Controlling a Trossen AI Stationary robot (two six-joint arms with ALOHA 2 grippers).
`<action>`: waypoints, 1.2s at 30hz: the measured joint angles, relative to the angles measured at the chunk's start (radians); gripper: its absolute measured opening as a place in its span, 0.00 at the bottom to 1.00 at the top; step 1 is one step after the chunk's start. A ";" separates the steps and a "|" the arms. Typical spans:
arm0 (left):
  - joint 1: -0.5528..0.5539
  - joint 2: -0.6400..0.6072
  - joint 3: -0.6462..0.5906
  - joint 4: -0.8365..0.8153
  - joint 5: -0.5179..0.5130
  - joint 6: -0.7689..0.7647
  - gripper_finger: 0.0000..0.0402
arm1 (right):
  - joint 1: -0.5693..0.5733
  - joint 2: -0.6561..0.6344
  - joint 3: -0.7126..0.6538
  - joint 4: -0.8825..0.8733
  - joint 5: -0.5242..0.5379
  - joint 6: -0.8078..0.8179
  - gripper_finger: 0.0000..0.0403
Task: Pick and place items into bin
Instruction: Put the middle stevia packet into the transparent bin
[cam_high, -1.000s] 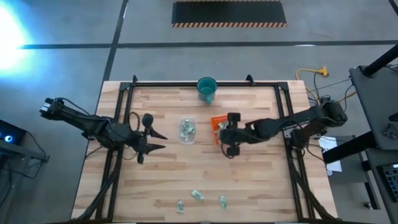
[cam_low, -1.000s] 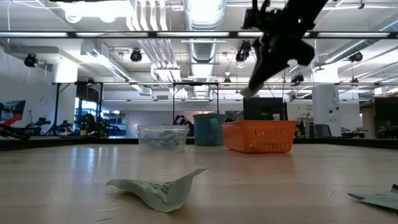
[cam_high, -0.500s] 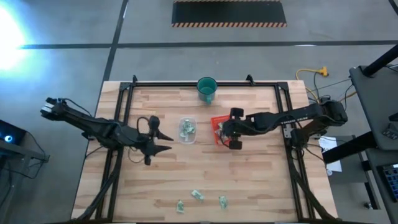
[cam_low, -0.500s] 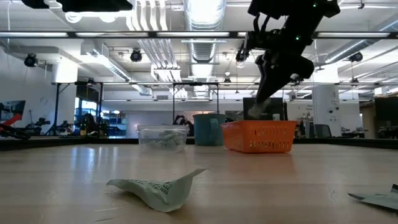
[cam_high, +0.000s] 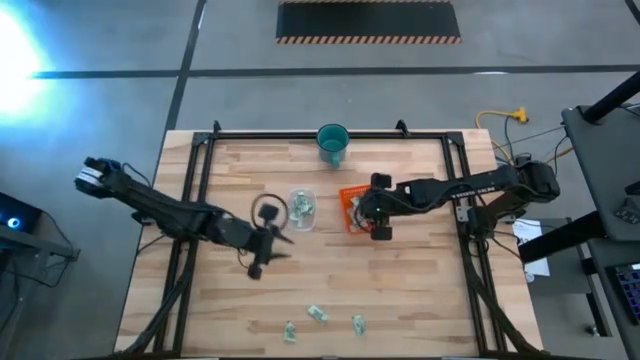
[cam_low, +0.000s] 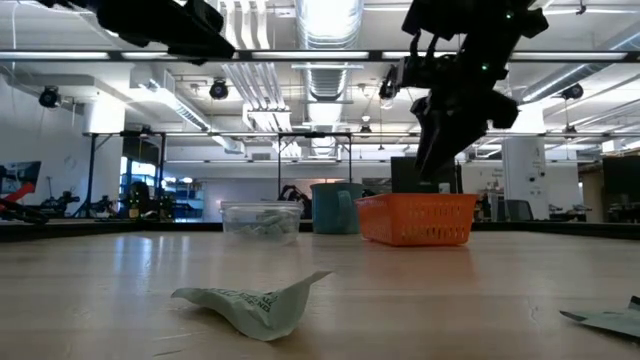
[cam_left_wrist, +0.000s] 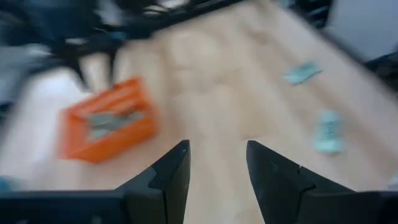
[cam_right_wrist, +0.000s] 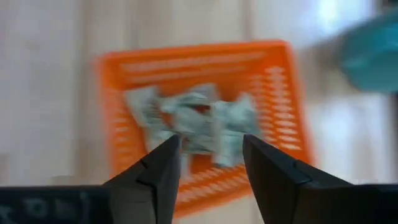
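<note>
Orange mesh bin (cam_high: 349, 209) sits just right of bench (cam_high: 420, 290) centre in the high view, a clear tub (cam_high: 301, 209) holding more pale pieces to its 9 o'clock and a teal cup (cam_high: 332, 142) at its 11 o'clock. Right jaws (cam_high: 378, 208) hang over the bin's right edge. Left jaws (cam_high: 268, 240) are over bare wood to the tub's 7 o'clock. Three loose items (cam_high: 318, 314) lie near the front bench edge, at roughly 5 o'clock from the left jaws and well apart from them; the left arm looks the nearer of the two, the right being farther off at the bin. Low view: one crumpled item (cam_low: 255, 303) close to the lens, pale green and white with small print, long axis running side to side, one corner curled up; the right arm is above the orange bin (cam_low: 417, 220). Left wrist view: left jaws (cam_left_wrist: 216, 171) parted a moderate gap, nothing between them; two green-white items (cam_left_wrist: 327, 132) ahead, blurred. Right wrist view: right jaws (cam_right_wrist: 211, 165) likewise spread and empty, directly above the bin (cam_right_wrist: 115, 84), which holds a heap of the same crinkled pieces (cam_right_wrist: 193, 124).
</note>
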 joint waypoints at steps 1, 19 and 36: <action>-0.001 0.029 0.000 0.030 0.035 -0.030 0.35 | 0.004 -0.005 -0.006 0.010 -0.038 -0.002 0.41; -0.065 0.541 0.120 0.396 0.210 -0.276 0.32 | 0.072 -0.261 -0.252 0.340 -0.429 -0.106 0.39; -0.175 0.740 0.414 0.096 0.138 -0.302 0.24 | 0.172 -0.421 -0.336 0.415 -0.482 -0.106 0.38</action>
